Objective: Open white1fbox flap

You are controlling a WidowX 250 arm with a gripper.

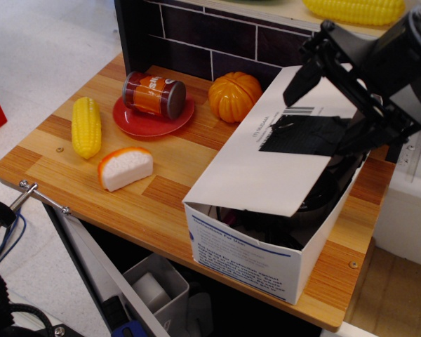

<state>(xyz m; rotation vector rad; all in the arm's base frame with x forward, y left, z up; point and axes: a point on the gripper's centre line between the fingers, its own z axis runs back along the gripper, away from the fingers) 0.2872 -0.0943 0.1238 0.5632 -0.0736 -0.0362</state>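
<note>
The white1fbox [242,260] lies on the right half of the wooden table [161,200], its blue-printed short end facing front. Its long flap [263,175], with a black tape patch [309,135] and a barcode label [299,111], is tilted up along its right edge, so the dark inside shows at the front and right. My black gripper [330,105] is over the flap's far right end. Its fingers are spread apart, one [303,74] above the flap near the barcode and the other [354,140] at the raised right edge. Any contact under the flap is hidden.
Left of the box are an orange pumpkin [234,96], a jar [153,93] lying on a red plate [137,123], a corn cob [86,126] and a white piece of toy food with an orange edge. A dark tiled wall [217,35] backs the table. A small grey bin [154,284] sits below the front edge.
</note>
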